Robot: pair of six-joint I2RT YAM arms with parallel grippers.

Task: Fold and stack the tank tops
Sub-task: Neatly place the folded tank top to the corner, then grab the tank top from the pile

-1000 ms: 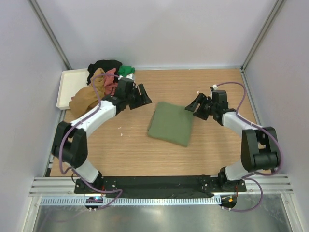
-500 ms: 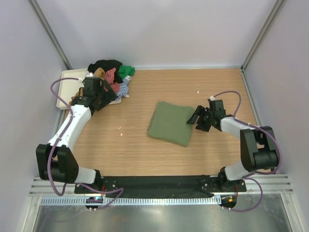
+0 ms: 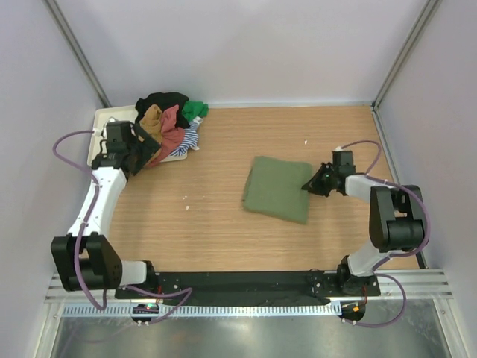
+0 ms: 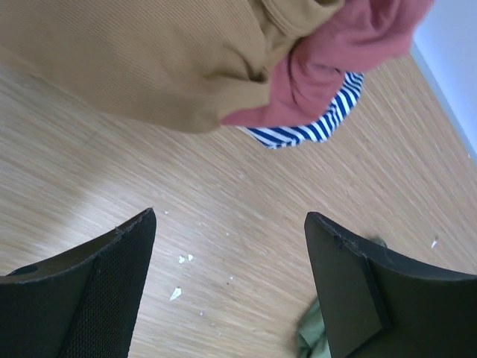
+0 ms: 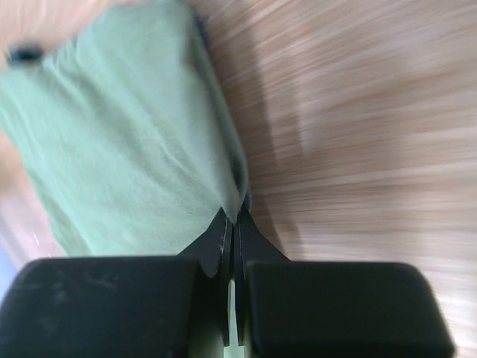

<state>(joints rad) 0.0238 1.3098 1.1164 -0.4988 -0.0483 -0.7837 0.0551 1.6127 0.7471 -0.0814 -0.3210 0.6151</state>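
A folded olive green tank top [image 3: 279, 189] lies at mid-table. My right gripper [image 3: 311, 184] is shut on its right edge; in the right wrist view the jaws pinch the green cloth [image 5: 134, 134] at their tips [image 5: 235, 216]. Unfolded tank tops are heaped at the back left: mustard brown [image 3: 151, 119], red [image 3: 170, 136], black [image 3: 162, 101], bright green [image 3: 195, 110] and blue-striped [image 3: 190, 139]. My left gripper [image 3: 127, 153] hovers open at the heap's near-left side, holding nothing. Its wrist view shows only bare wood between the fingers [image 4: 231, 224], with mustard cloth [image 4: 149, 52] and red cloth [image 4: 335, 60] ahead.
A cream tray [image 3: 100, 128] sits under the left part of the heap, against the left wall. White specks dot the wooden table [image 3: 186, 198]. Grey walls close in the left, back and right sides.
My right gripper closed on the green top's right edge, and the top slid a little to the right. My left arm swung left from mid-table to the heap and opened wider.
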